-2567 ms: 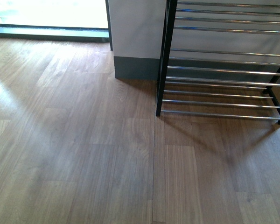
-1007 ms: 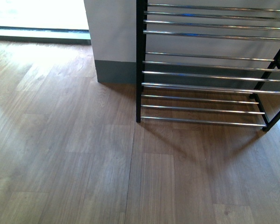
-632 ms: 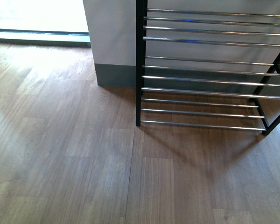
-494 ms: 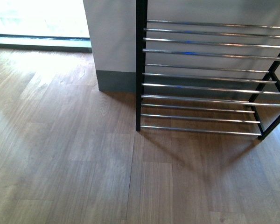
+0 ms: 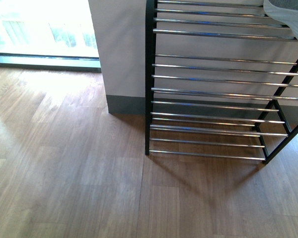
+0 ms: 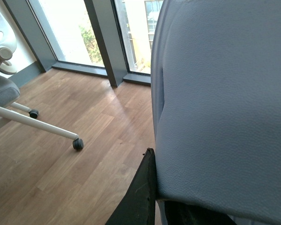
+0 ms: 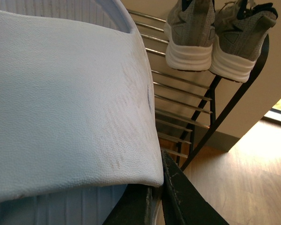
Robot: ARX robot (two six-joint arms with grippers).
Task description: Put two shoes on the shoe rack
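The two shoes, grey knit sneakers with white soles (image 7: 189,33) (image 7: 241,37), stand side by side on the top tier of the shoe rack (image 7: 178,101), heels toward the right wrist camera. The rack (image 5: 213,94) is black-framed with chrome bars and fills the right of the front view. My right gripper (image 7: 157,197) is shut on a pale blue slide slipper (image 7: 61,103), close in front of the rack. My left gripper (image 6: 159,201) is shut on the other pale blue slipper (image 6: 220,93). A pale grey-blue edge (image 5: 287,12) shows over the rack's upper bars.
A white wall column with grey skirting (image 5: 121,49) stands just left of the rack. Bright floor-length windows (image 5: 39,29) lie behind it. Wood floor (image 5: 64,163) spreads to the left. A white office chair base with casters (image 6: 37,122) stands on the floor in the left wrist view.
The front view has swung right and tilted up, so the rack sits further left and lower, with more tiers showing. A pale grey-blue edge has come in at the top right.
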